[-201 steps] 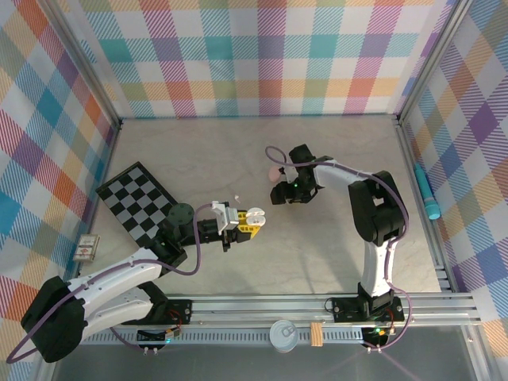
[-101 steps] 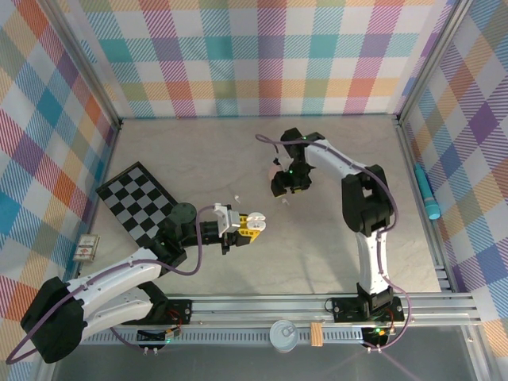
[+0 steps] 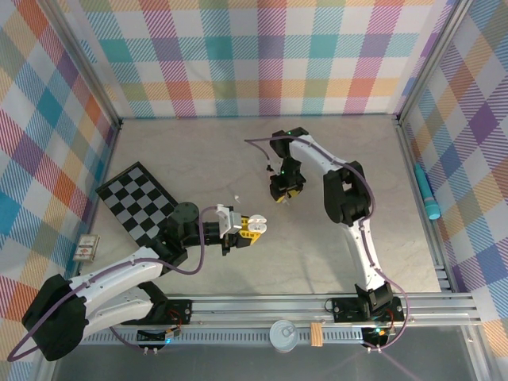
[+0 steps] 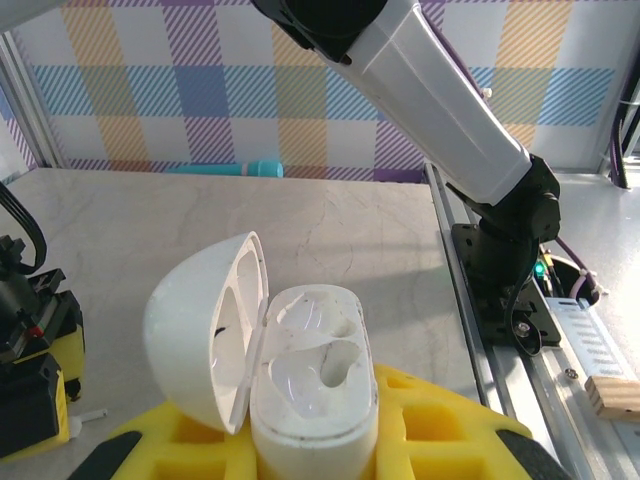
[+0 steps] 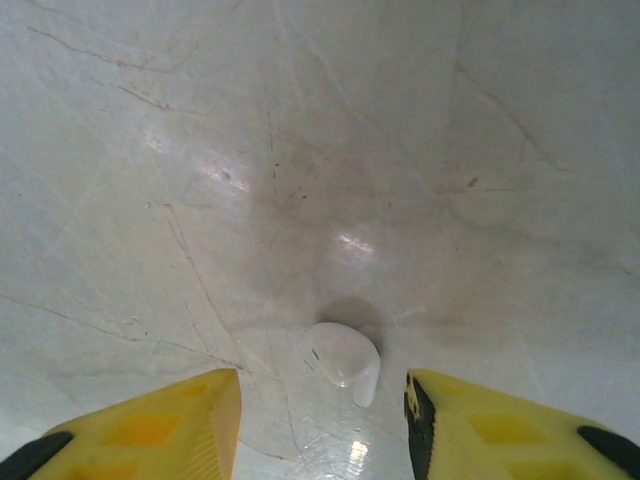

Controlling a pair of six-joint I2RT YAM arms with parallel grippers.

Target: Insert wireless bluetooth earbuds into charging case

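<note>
My left gripper [image 3: 252, 226] is shut on the white charging case [image 4: 315, 375], which stands upright between its yellow fingers [image 4: 445, 430]. The case's lid [image 4: 205, 330] is swung open to the left, and both sockets look empty. My right gripper [image 3: 283, 193] points down at the table a little beyond the case. In the right wrist view a white earbud [image 5: 345, 360] lies on the table between its yellow fingers [image 5: 150, 430]. The right gripper [image 5: 322, 395] is open, with a gap on each side of the bud. Another small white earbud [image 3: 236, 197] lies on the table near the left gripper.
A black-and-white checkered mat [image 3: 139, 198] lies at the left. A teal pen-like stick [image 3: 429, 194] rests beyond the right rail. A small card [image 3: 87, 248] sits outside the left rail. A round tin [image 3: 283, 333] sits on the front rail.
My right arm has swung left, its gripper turning nearly in place over the white earbud with narrower jaws. The left gripper and case have stayed put.
</note>
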